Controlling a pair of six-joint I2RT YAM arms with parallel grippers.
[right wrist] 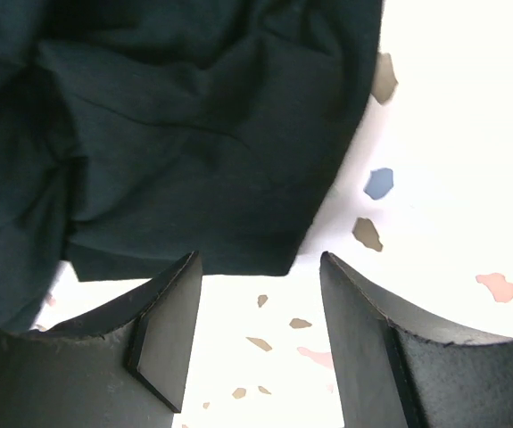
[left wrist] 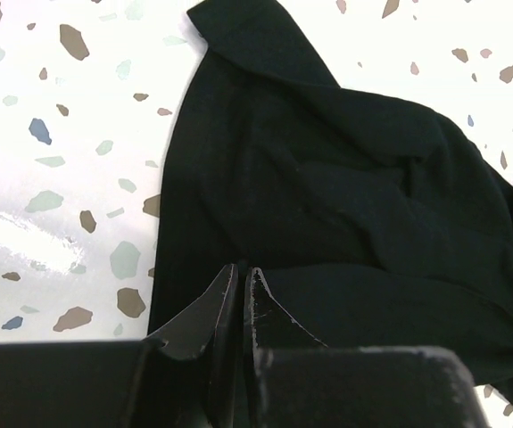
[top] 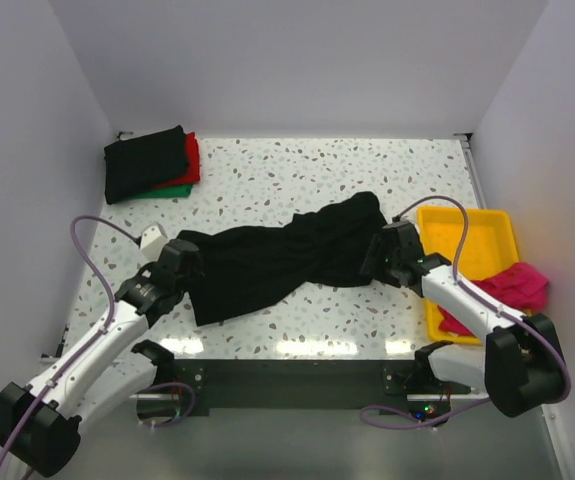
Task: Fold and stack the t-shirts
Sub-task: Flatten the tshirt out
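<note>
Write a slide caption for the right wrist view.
Open right claw facing an edge of the black t-shirt on the speckled table.

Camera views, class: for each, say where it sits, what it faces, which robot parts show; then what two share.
Top external: above, behind the bases, facing down at the table; left arm, right arm show.
Left wrist: behind the left gripper, facing the black t-shirt past closed fingers.
Right wrist: behind the right gripper, facing the shirt's edge between open fingers.
Shared: black t-shirt.
</note>
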